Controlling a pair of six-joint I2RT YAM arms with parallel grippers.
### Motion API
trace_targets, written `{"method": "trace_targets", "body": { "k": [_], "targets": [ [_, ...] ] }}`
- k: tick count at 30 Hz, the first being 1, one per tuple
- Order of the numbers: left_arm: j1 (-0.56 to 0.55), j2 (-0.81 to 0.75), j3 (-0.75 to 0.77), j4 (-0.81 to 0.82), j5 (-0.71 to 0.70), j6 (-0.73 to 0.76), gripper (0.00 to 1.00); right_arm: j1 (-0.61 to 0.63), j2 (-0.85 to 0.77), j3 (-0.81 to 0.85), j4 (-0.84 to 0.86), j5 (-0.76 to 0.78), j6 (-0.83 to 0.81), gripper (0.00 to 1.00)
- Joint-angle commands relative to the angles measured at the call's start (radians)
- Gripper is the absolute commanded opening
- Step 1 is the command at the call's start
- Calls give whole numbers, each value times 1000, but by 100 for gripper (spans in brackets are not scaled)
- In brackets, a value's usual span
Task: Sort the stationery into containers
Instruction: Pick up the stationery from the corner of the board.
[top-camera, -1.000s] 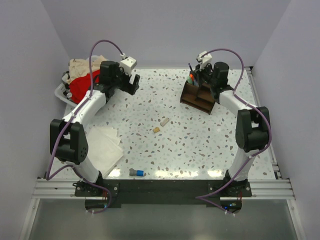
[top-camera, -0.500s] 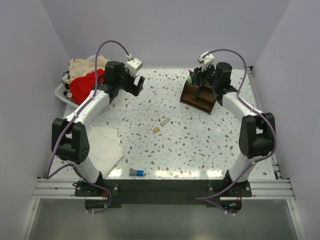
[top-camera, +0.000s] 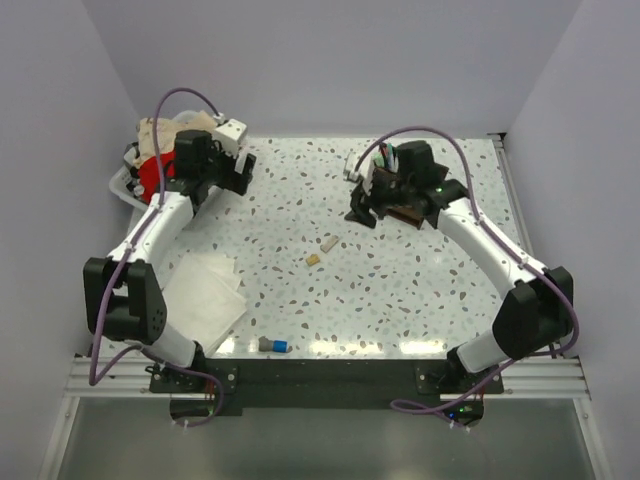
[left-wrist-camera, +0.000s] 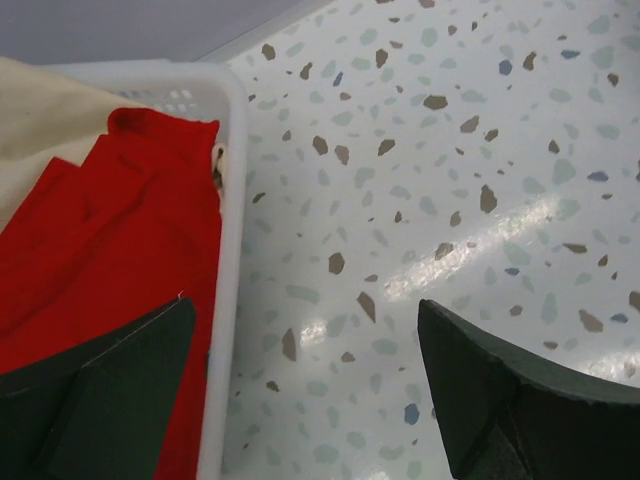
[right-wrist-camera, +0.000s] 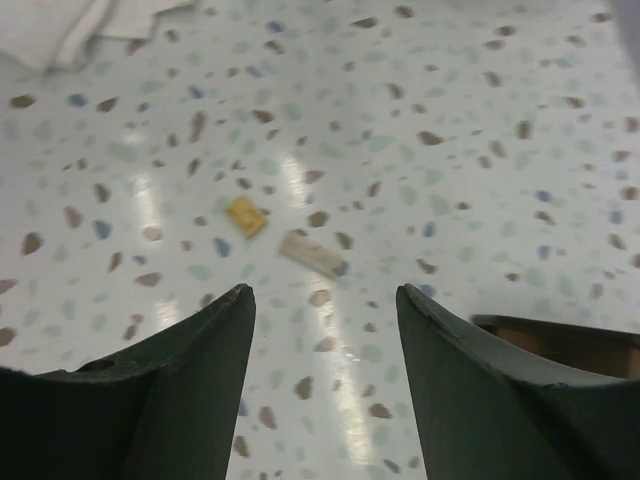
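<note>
The dark brown wooden organizer (top-camera: 402, 212) stands at the back right, largely hidden under my right arm, with pens (top-camera: 388, 155) sticking up from it. Its corner (right-wrist-camera: 570, 338) shows at the right edge of the right wrist view. My right gripper (top-camera: 360, 212) (right-wrist-camera: 325, 291) hangs open just left of the organizer, holding nothing. Ahead of it lie a tan eraser (top-camera: 328, 243) (right-wrist-camera: 312, 253) and a smaller yellowish eraser (top-camera: 313, 260) (right-wrist-camera: 245, 215). A grey-blue stub (top-camera: 273, 345) lies near the front edge. My left gripper (top-camera: 238, 175) (left-wrist-camera: 305, 305) is open and empty beside the basket.
A white basket (top-camera: 122, 188) (left-wrist-camera: 235, 200) with red clothes (left-wrist-camera: 120, 230) and beige clothes sits at the back left. A white folded cloth (top-camera: 205, 290) (right-wrist-camera: 80, 25) lies at the front left.
My right gripper has opened and swung from over the organizer out to its left, toward the erasers. My left arm has moved left, closer to the basket.
</note>
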Motion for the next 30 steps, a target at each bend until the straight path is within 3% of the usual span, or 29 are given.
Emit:
{"method": "trace_targets", "body": {
  "k": [1, 4, 6, 9, 13, 15, 24, 30],
  "targets": [
    [10, -106, -42, -102, 212, 190, 96, 83, -53, -125, -111, -56, -45, 63],
    [-2, -178, -106, -202, 157, 273, 96, 149, -64, -200, -28, -74, 22, 62],
    [7, -249, -163, -170, 108, 275, 96, 183, -62, -265, 27, -64, 87, 60],
    [59, -328, -275, -77, 61, 253, 98, 240, -108, -412, 238, -36, 266, 60],
    [96, -350, -311, -17, 8, 209, 98, 372, -208, -616, 598, 134, 489, 64],
    [98, -355, -289, -12, -7, 180, 98, 415, -201, -667, 694, 218, 555, 64],
    [99, -372, -225, 3, -56, 64, 98, 631, -47, -733, 995, 291, 552, 64],
    [99, -402, -233, -9, -67, 83, 97, 695, -16, -742, 1053, 256, 495, 63]
  ]
}}
